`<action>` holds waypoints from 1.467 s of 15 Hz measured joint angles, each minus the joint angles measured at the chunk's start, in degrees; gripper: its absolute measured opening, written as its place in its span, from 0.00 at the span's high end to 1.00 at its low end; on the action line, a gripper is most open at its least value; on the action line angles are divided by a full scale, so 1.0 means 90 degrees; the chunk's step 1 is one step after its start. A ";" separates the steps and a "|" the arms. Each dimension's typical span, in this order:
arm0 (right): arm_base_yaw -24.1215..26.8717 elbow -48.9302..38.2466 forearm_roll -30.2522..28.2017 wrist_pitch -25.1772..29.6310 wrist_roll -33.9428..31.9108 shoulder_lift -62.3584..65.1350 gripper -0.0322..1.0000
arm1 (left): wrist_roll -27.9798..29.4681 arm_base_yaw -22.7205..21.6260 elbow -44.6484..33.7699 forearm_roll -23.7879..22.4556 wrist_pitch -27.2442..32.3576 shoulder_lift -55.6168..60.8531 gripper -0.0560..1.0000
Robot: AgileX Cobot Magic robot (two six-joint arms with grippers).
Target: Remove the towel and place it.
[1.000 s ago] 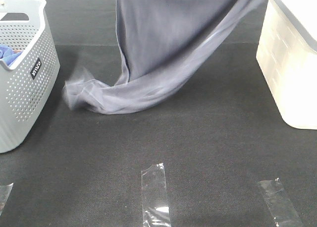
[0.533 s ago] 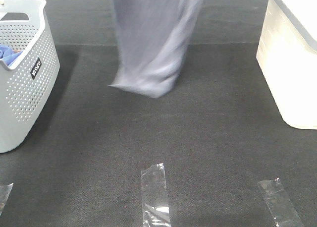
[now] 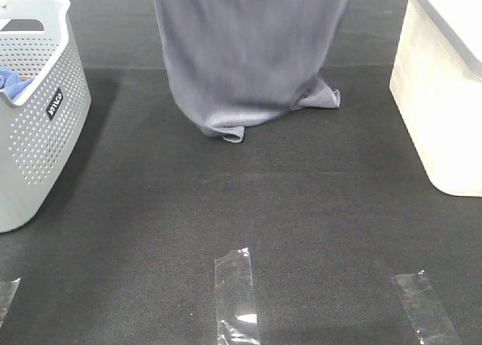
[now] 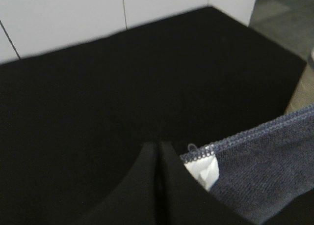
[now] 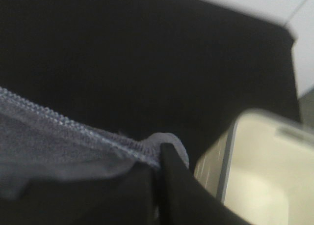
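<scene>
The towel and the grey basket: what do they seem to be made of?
The towel looks like matte microfibre or terry cloth: it hangs in soft folds, and the wrist views show a fuzzy nap and a stitched hem. The grey basket looks like smooth moulded plastic, with rows of small holes.

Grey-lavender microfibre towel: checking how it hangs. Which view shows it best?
Exterior high: the towel hangs spread, lower edge on the black mat. Wrist views show only a hemmed corner each, held by the left gripper and right gripper.
</scene>
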State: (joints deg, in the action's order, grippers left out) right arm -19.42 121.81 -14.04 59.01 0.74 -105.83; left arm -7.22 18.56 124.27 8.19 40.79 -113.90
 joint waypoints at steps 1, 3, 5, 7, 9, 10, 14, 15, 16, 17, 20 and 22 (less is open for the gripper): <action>0.0000 0.0000 0.0057 0.0522 0.0006 -0.0115 0.97 | 0.0000 0.0000 0.0000 0.0134 0.0656 -0.0134 0.95; 0.0000 -0.0032 0.0159 0.0999 0.0025 -0.0274 0.97 | 0.0000 -0.0006 0.0000 0.0477 0.1738 -0.0439 0.95; 0.0006 -0.0166 0.0547 0.1108 0.0057 -0.0286 0.97 | -0.0006 -0.0032 0.0000 0.0719 0.2718 -0.0713 0.95; 0.0013 -0.0624 0.1025 0.1133 0.0070 -0.0274 0.97 | 0.0032 -0.0070 0.0000 0.0643 0.3037 -0.0993 0.95; 0.0025 -0.1388 0.1286 0.1133 0.0076 -0.0274 0.97 | 0.0223 -0.0102 0.0000 0.0503 0.3107 -0.1280 0.95; 0.0025 -0.1630 0.1311 0.1165 0.0076 -0.0357 0.97 | 0.0286 -0.0102 0.0000 0.0458 0.3113 -0.1413 0.95; 0.0019 -0.1770 0.0796 -0.0484 0.0076 -0.1241 0.97 | 0.0331 -0.0076 0.0000 -0.0567 0.1884 -0.1935 0.95; 0.0013 -0.1770 0.0395 -0.1133 0.0076 -0.1426 0.97 | 0.0331 -0.0070 0.0000 -0.0987 0.1076 -0.1986 0.95; 0.0013 -0.1757 0.0025 -0.1795 0.0051 -0.1502 0.97 | 0.0331 -0.0064 0.0000 -0.1350 0.0223 -0.1993 0.95; 0.0013 -0.1547 -0.0350 -0.2273 -0.0019 -0.1509 0.97 | 0.0331 -0.0057 0.0032 -0.1744 -0.0732 -0.1993 0.95; 0.0019 0.0045 -0.1210 -0.2909 -0.0159 -0.1496 0.97 | 0.0331 -0.0089 0.0821 -0.2502 -0.2807 -0.2018 0.95; 0.0019 0.1394 -0.1273 -0.2897 -0.0166 -0.1337 0.97 | 0.0331 -0.0102 0.1891 -0.2636 -0.3845 -0.2050 0.95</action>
State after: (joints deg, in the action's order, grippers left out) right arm -19.25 134.36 -25.50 32.95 -0.74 -117.86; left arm -4.24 17.65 141.29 -15.53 6.19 -132.35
